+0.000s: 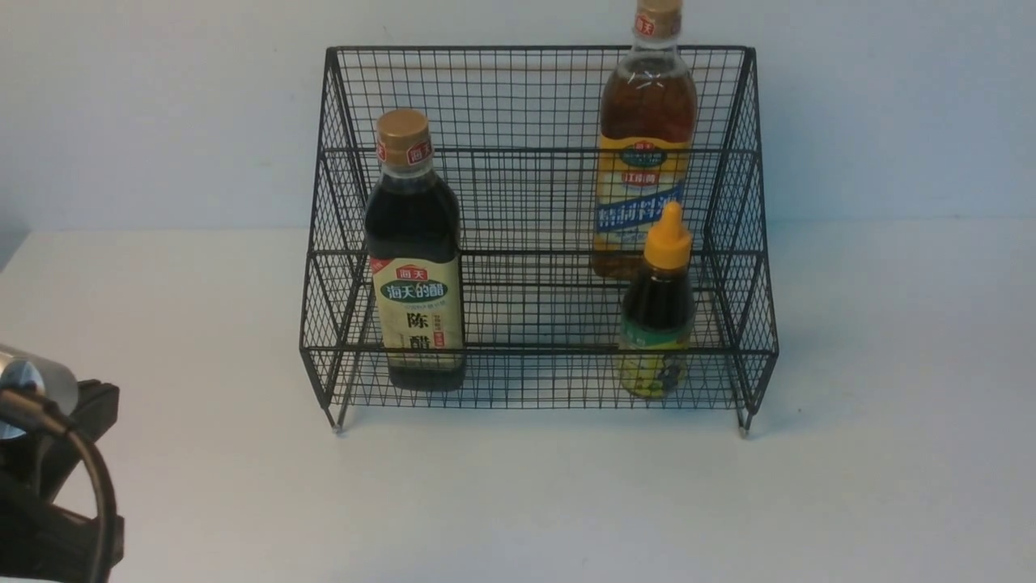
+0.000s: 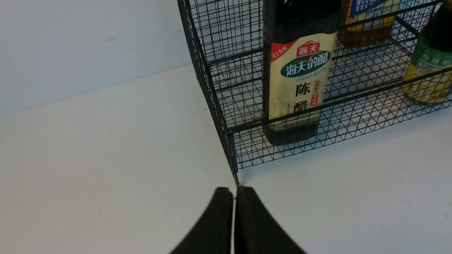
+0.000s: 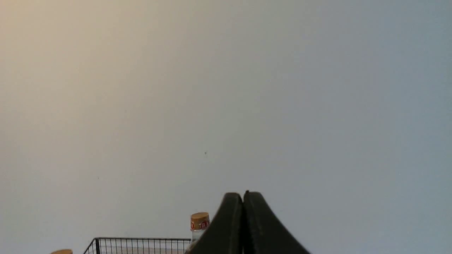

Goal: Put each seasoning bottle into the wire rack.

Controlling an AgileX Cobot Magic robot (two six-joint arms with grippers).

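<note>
Bottles all stand up in the wire rack (image 1: 534,105) – vinegar bottle (image 1: 414,259) on the low step at the left, squeeze bottle (image 1: 657,312) low at the right, amber bottle (image 1: 645,154) prob. on the top step behind it. Left gripper (image 2: 234,197) is pinched shut w/ nothing in it, well left of the rack. Right gripper (image 3: 243,204) is shut too – up high, facing the wall.

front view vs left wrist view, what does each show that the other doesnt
Only the front view shows the whole wire rack, the caps, and the amber bottle standing full height on the upper tier. Only the left wrist view clearly shows the left gripper's fingers shut. Both show the vinegar bottle and squeeze bottle on the lower tier.
</note>
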